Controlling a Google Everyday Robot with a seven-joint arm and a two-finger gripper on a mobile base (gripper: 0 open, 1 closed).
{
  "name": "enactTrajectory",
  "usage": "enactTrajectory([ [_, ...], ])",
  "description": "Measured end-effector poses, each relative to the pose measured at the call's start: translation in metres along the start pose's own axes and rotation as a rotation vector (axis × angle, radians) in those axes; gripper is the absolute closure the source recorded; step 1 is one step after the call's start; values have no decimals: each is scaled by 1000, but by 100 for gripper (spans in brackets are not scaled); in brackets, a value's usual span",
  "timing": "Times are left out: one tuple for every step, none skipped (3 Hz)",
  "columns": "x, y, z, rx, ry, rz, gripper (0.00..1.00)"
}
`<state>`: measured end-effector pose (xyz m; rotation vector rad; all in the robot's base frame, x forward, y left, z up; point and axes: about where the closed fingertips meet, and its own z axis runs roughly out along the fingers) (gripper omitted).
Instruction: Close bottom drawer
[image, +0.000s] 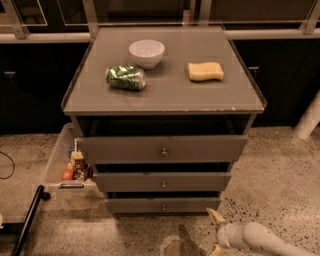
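The camera view shows the gripper (215, 232) low on the right, just above the speckled floor (280, 175), at the end of a pale arm (260, 239) that comes in from the lower right corner. Its two yellowish fingertips (216, 216) stand well apart, so the jaws are wide open with nothing between them.

The bottom drawer (162, 205) lies up and to the left of the jaws, near them but not touching. It has the slimmest grey-brown front of the three, with a small round knob (163, 207) at its centre. A dark strip shows between its upper edge and the front above.

Above it, farther from the jaws, sit the middle drawer (162, 182) and the top drawer (162, 148), each wider than the one below. On the cabinet top (165, 97), far above the jaws, stand a white bowl (146, 52), a green crumpled can (125, 77) and a yellow sponge (205, 71).

Left of the drawers, well away from the jaws, a pale bin (54, 160) holds small items. Nothing stands between the jaws and the bottom drawer.
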<state>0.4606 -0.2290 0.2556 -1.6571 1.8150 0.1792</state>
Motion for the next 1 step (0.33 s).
enactTrajectory([
  [-10, 23, -34, 25, -19, -20, 0],
])
